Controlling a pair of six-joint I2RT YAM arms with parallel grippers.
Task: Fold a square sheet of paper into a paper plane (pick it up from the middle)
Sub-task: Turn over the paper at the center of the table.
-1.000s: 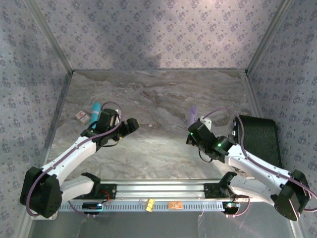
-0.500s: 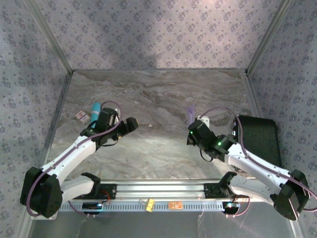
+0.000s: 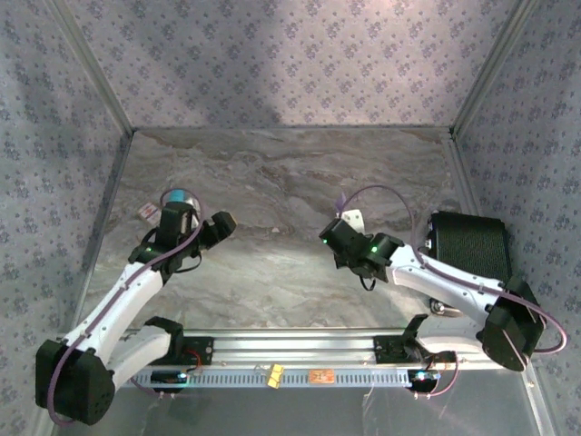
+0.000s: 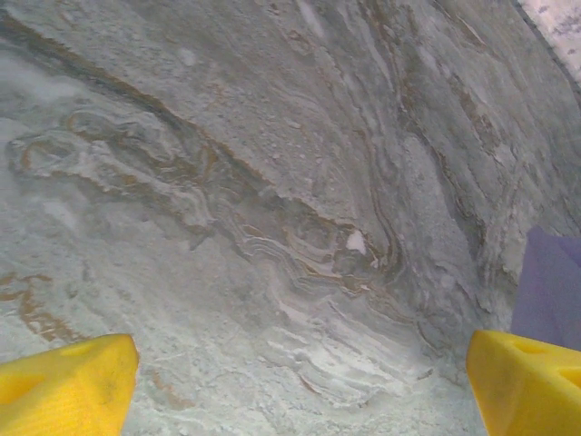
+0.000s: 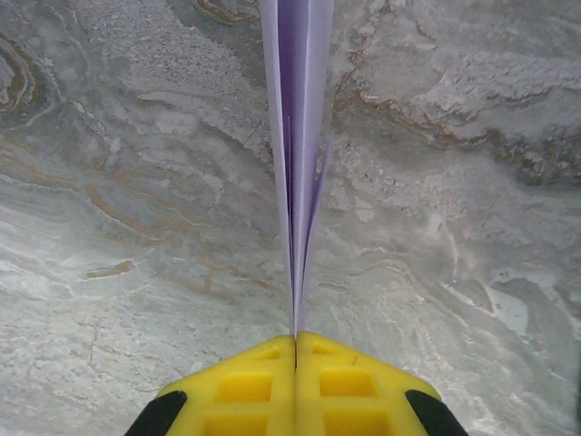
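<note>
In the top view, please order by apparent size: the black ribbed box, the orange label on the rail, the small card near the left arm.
1. The black ribbed box, clearly the largest.
2. The orange label and the small card look about the same, too close to rank.

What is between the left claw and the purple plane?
Nothing I can see. Just marble table lies between the open left claw and the plane, which the right claw pinches shut.
</note>
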